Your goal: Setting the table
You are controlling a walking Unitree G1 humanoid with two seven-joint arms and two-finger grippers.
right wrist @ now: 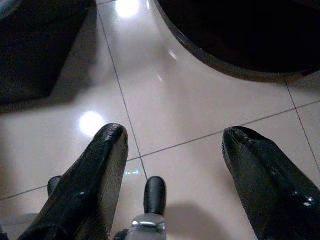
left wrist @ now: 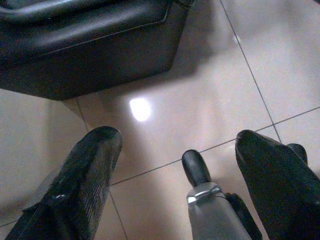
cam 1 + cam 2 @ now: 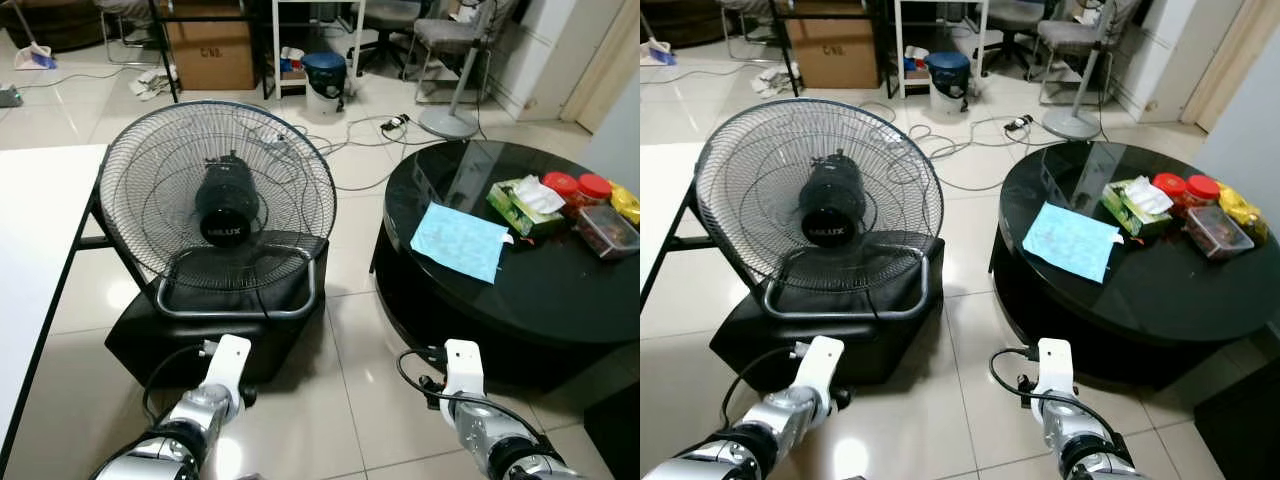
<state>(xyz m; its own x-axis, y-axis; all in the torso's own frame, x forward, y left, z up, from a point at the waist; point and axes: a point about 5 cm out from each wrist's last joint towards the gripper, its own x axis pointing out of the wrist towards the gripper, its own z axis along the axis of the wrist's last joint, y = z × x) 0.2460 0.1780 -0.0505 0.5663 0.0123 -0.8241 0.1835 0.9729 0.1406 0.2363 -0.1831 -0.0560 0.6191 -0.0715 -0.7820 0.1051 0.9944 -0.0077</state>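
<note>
both arms are hanging low in front of the robot, nothing in either one. the left gripper is pointing at bare tile with its fingers spread wide apart, and the right gripper is doing the same, fingers well apart over the floor tile just short of the table base. the round black table is sitting ahead and to the right. on it a light blue cloth is lying flat near the robot-side edge, with a green tissue pack just beyond it, two red-lidded jars behind that, a clear container with dark contents and a yellow packet at the far right. a big floor fan is sitting tilted on a black cushion ahead and to the left, and a white table is edging in on the left. judging the task as barely begun, since nothing is being held or reached for. risks from here: the fan and cushion are standing to the left of the direct path, so veering left could be knocking the fan over or snagging its cord; cables are trailing over the floor behind it. the glossy tabletop is slick, so the cloth could be sliding off the rim when pinched, and a reach across could be sweeping the jars off the far side.
</note>
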